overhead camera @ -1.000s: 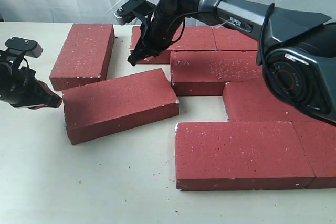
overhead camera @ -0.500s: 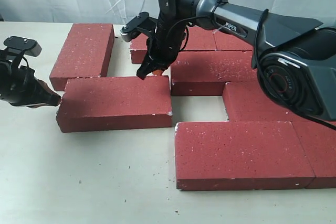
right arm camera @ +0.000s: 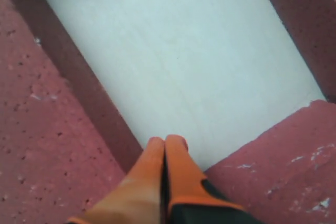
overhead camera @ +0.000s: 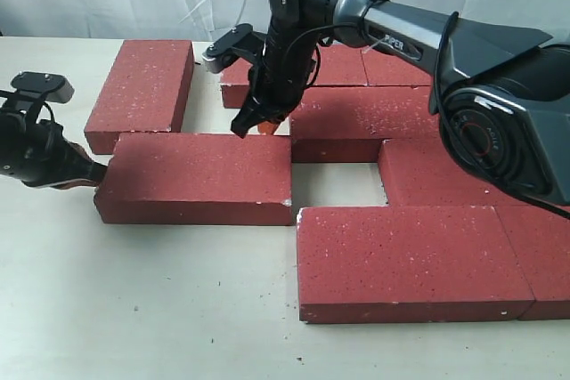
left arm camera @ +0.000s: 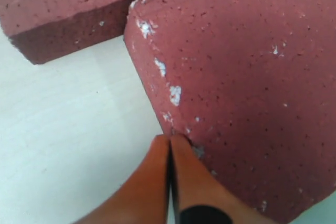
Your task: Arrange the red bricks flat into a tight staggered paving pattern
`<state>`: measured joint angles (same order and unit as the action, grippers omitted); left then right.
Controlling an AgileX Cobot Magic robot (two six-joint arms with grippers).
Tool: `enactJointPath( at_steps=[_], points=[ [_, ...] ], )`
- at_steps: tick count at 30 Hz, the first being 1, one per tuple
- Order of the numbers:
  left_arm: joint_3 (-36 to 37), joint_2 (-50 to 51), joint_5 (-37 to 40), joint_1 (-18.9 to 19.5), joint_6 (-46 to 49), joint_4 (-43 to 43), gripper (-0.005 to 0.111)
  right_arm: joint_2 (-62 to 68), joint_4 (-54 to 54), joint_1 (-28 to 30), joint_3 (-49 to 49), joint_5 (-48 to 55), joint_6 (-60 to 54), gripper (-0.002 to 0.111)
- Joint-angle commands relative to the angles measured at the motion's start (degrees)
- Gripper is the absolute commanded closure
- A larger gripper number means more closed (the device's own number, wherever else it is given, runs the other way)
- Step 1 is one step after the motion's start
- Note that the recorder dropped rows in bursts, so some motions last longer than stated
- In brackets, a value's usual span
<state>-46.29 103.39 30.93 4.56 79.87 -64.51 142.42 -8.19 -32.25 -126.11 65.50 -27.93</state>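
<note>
Several red bricks lie flat on the table. One loose brick (overhead camera: pixel 196 175) lies left of the group, parallel to the laid rows, with a small gap to the front brick (overhead camera: pixel 410 260). My left gripper (overhead camera: pixel 93 171) is shut, with its orange tips (left arm camera: pixel 170 139) touching the left corner of that brick (left arm camera: pixel 241 77). My right gripper (overhead camera: pixel 249 124) is shut and empty. It points down at the brick's far edge near its right end. In the right wrist view its tips (right arm camera: pixel 166 141) hang over bare table between two bricks (right arm camera: pixel 37 129) (right arm camera: pixel 283 156).
Another brick (overhead camera: pixel 142 91) lies angled at the back left. Laid bricks fill the back row (overhead camera: pixel 343 64), the middle row (overhead camera: pixel 374 122) and the right side (overhead camera: pixel 445 175). An open pocket of table (overhead camera: pixel 334 182) shows between them. White cloth hangs behind.
The loose brick has swung from skewed to parallel with the rows. The right gripper came down towards its far edge. The left gripper stayed against its corner.
</note>
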Motion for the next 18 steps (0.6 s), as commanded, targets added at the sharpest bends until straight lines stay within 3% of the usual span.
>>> enactJointPath(
  at_steps=[1,5,18],
  points=[
    [0.0,0.28,5.16,-0.13,0.45,-0.17,0.106,-0.63,-2.3,0.21,-0.42,0.07,-1.92,0.109],
    [0.0,0.28,7.74,-0.13,1.08,1.88,0.106,-0.63,-6.99,0.21,-0.42,2.35,-5.8,0.109],
    [0.0,-4.43,7.61,-0.13,-0.41,5.13,0.106,-0.98,-7.38,0.09,-0.42,4.47,-6.1,0.109]
  ],
)
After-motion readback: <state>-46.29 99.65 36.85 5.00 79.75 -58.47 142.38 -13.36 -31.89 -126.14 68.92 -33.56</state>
